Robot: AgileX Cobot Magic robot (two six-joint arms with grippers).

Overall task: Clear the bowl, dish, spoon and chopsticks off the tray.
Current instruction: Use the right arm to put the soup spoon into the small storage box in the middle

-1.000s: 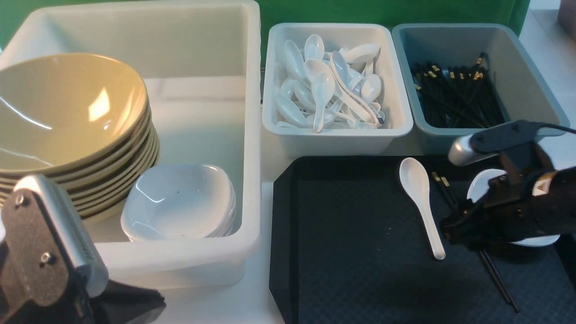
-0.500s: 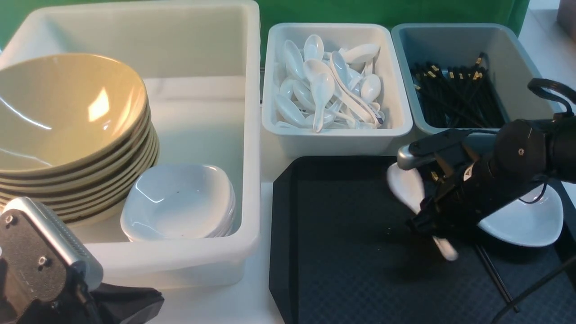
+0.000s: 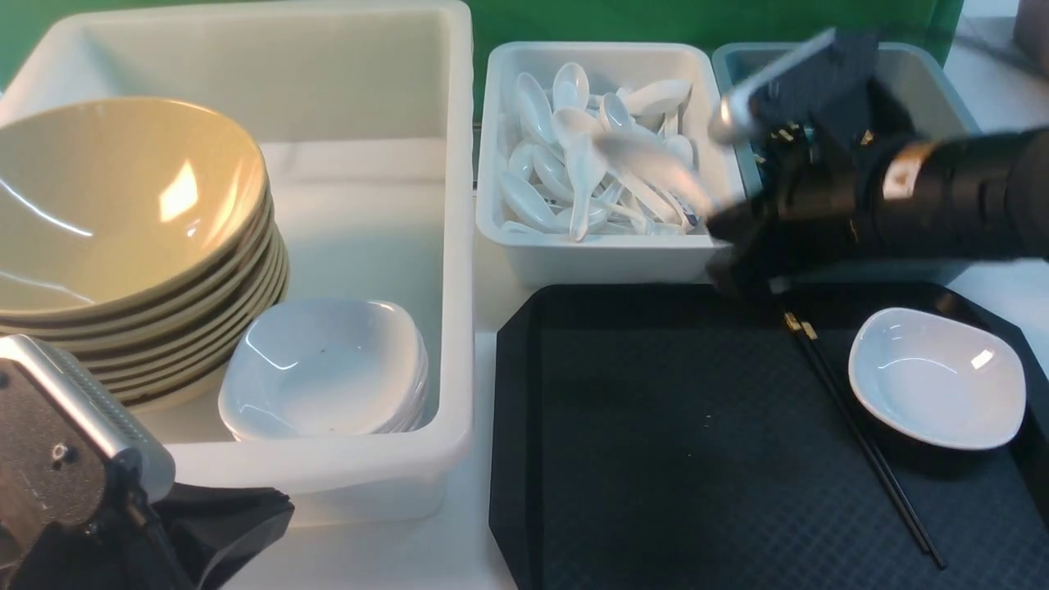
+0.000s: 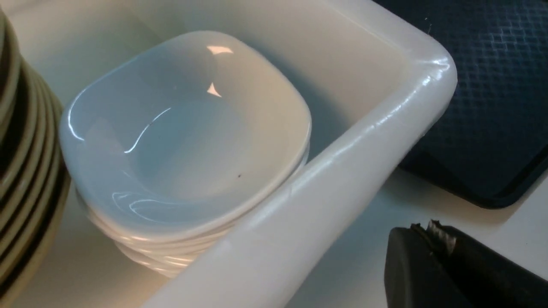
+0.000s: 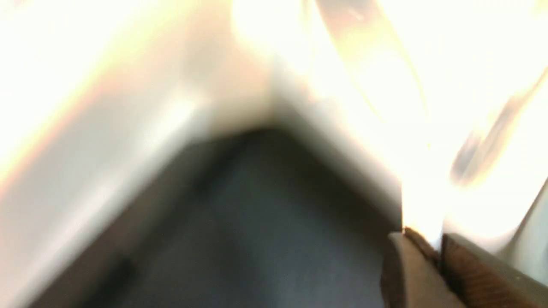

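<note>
The white spoon (image 3: 647, 164) hangs blurred over the white tub of spoons (image 3: 615, 246), its handle pinched in my right gripper (image 3: 725, 233), which is shut on it; the jaws (image 5: 421, 239) show a white sliver between them. The black tray (image 3: 656, 459) carries the small white dish (image 3: 938, 377) at its right and the black chopsticks (image 3: 860, 434) lying beside the dish. Olive-yellow bowls (image 3: 123, 205) sit stacked in the large white tub (image 3: 328, 483). My left gripper (image 4: 421, 226) is shut and empty, low beside that tub's near corner and also visible at the front left (image 3: 238, 524).
A stack of white dishes (image 3: 324, 377) sits in the large tub next to the bowls. A blue-grey tub (image 3: 942, 90) with several black chopsticks stands at the back right, partly behind my right arm. The tubs line the tray's far edge.
My right gripper closed on the spoon, lifted it off the tray and carried it back over the spoon tub, uncovering the dish. The left arm shifted slightly lower.
</note>
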